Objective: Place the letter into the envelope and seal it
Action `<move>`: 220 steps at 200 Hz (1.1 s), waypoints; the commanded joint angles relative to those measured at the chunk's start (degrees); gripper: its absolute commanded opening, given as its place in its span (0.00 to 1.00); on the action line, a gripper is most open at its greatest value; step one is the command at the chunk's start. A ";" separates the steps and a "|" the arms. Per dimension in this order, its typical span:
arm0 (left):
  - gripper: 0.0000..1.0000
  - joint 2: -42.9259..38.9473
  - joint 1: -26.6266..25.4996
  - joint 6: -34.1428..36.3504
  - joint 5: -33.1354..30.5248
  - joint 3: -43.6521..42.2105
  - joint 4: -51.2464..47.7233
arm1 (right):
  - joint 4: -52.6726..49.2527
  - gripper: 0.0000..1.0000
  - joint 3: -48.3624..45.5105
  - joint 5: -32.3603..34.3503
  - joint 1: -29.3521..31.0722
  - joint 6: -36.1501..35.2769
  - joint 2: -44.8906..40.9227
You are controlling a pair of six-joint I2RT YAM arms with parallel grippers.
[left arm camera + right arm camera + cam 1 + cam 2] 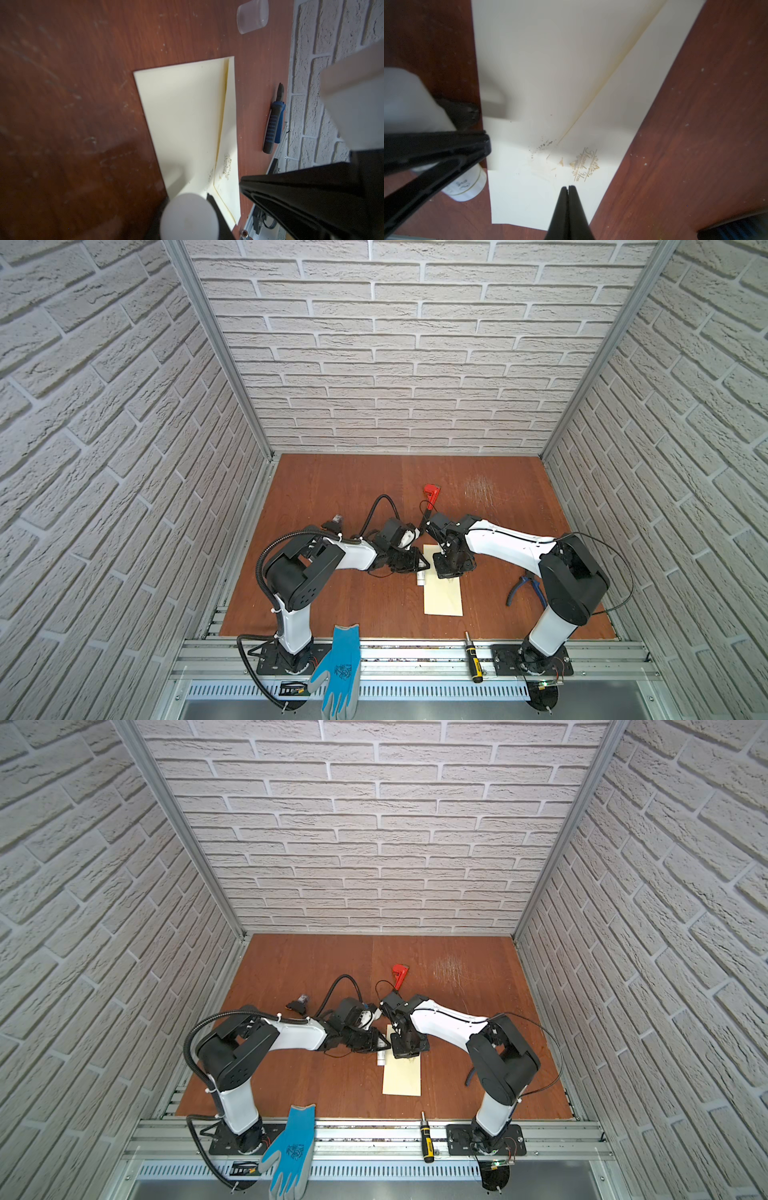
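Observation:
The cream envelope (444, 593) (550, 72) lies flat on the wooden table. Its pointed flap is folded down, with the tip near a small gold mark (584, 164) and some dark specks. My left gripper (417, 568) (187, 205) is shut on a white glue stick (420, 579) (189, 220) at the envelope's left edge. My right gripper (446, 572) (568, 187) hovers over the envelope by the flap's tip, shut with nothing between its fingers. The letter does not show in any view.
A red clamp (432, 492) lies behind the grippers. Blue-handled pliers (524, 588) (274, 122) lie to the right by the right arm. A screwdriver (473, 659) and a blue glove (338, 668) rest on the front rail. A clear cap (252, 15) lies on the table.

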 commanded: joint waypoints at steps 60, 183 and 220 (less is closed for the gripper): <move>0.00 0.40 -0.13 0.78 -2.02 -1.50 -5.24 | 6.18 0.05 -2.95 -1.35 0.01 0.96 5.72; 0.00 0.34 0.01 1.09 -2.04 -1.06 -6.03 | 10.33 0.08 -6.68 -2.61 2.78 2.67 10.58; 0.00 0.32 0.05 1.11 -2.10 -1.22 -6.03 | 11.33 0.11 -7.19 -3.05 3.01 2.98 11.06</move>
